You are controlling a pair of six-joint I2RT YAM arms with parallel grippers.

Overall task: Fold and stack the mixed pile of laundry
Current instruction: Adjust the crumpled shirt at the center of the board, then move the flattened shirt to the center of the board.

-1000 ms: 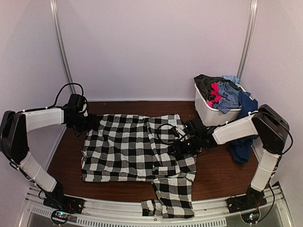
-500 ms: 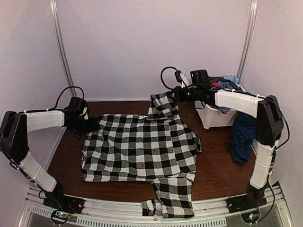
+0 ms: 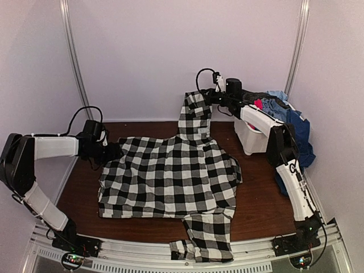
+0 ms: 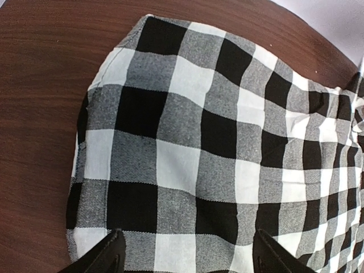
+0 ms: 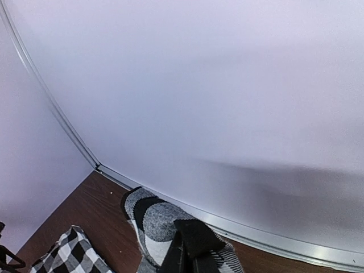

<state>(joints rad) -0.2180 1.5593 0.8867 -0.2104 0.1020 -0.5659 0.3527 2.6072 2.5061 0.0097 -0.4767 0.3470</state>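
Right jaws clench a sleeve of the shirt (image 3: 170, 176), held up above the desk's (image 3: 261, 205) far edge; left jaws gape over its far-left corner, unpinned, so pulling could drag the spread body askew.

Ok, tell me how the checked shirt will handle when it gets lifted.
Probably floppy: the checked shirt drapes limply from the right end effector, shut on its sleeve. Likely light, since one pinch holds the raised part. It may drag, as most of it lies flat on the table.
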